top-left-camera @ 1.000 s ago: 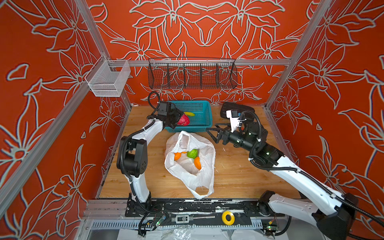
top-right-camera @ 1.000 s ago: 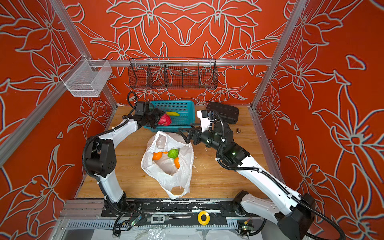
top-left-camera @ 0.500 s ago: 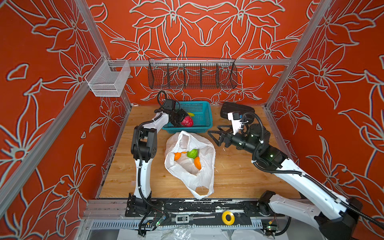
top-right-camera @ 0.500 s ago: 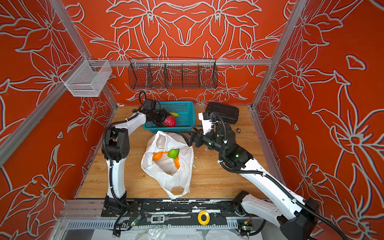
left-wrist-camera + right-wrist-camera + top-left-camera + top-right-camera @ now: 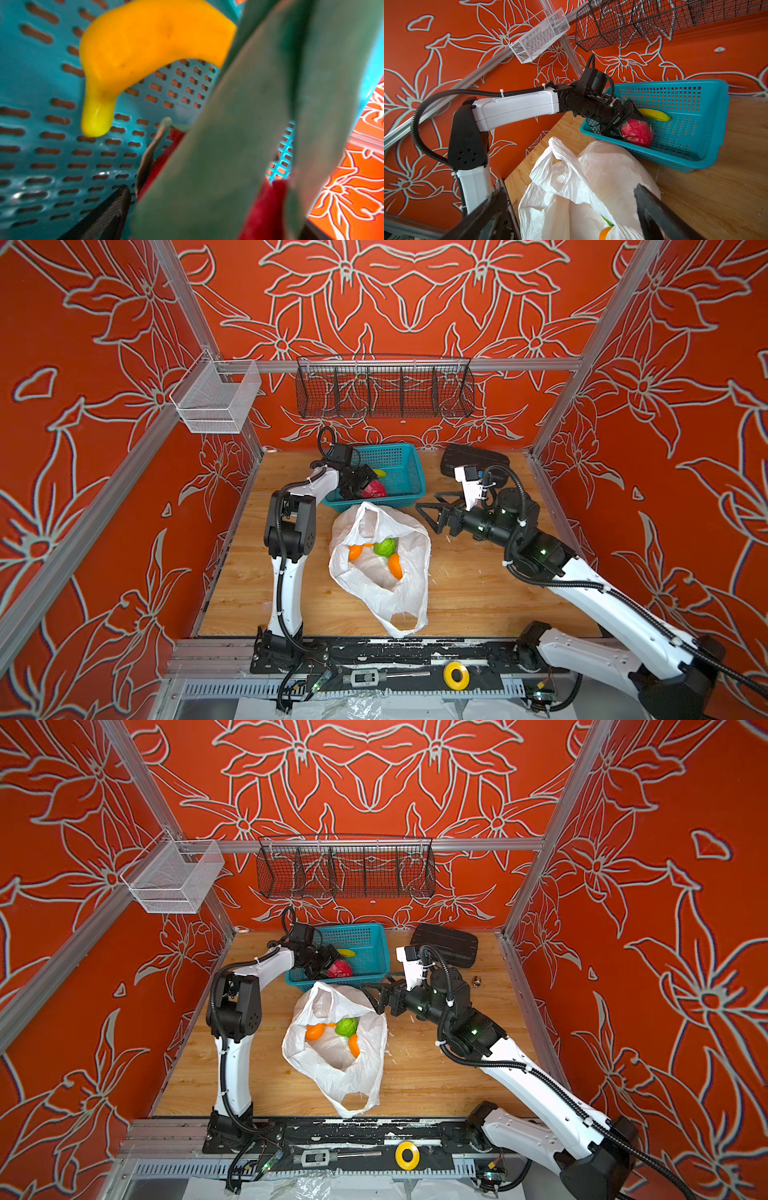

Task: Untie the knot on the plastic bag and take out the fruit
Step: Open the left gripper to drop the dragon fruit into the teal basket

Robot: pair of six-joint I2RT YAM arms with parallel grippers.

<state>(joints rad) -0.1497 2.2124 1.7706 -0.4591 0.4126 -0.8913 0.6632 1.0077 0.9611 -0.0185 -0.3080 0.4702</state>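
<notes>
The plastic bag lies in the middle of the wooden table, just in front of the teal basket. Its mouth gapes upward. Its two handle loops are loose and apart, one standing up toward the basket and one trailing toward the front edge.

Inside the bag, in both top views, are a bumpy green fruit and two oranges, one beside it and one nearer the front.

The left gripper reaches into the near left part of the basket. Its fingers are spread wide, one on each side of the near end of the dragon fruit, which rests on the basket floor. In the left wrist view, the fruit's blurred green tips and red skin fill most of the frame, with one dark finger low beside them. A banana lies on the basket floor beyond the dragon fruit, apart from it.

The right gripper hangs just above the table at the bag's right rear edge, near the basket's front right corner. Its fingers are wide apart and hold nothing. In the right wrist view they frame the bag's crumpled rim.

A flat black case sits at the table's rear right. A black wire basket and a white mesh basket hang on the wall rails.
</notes>
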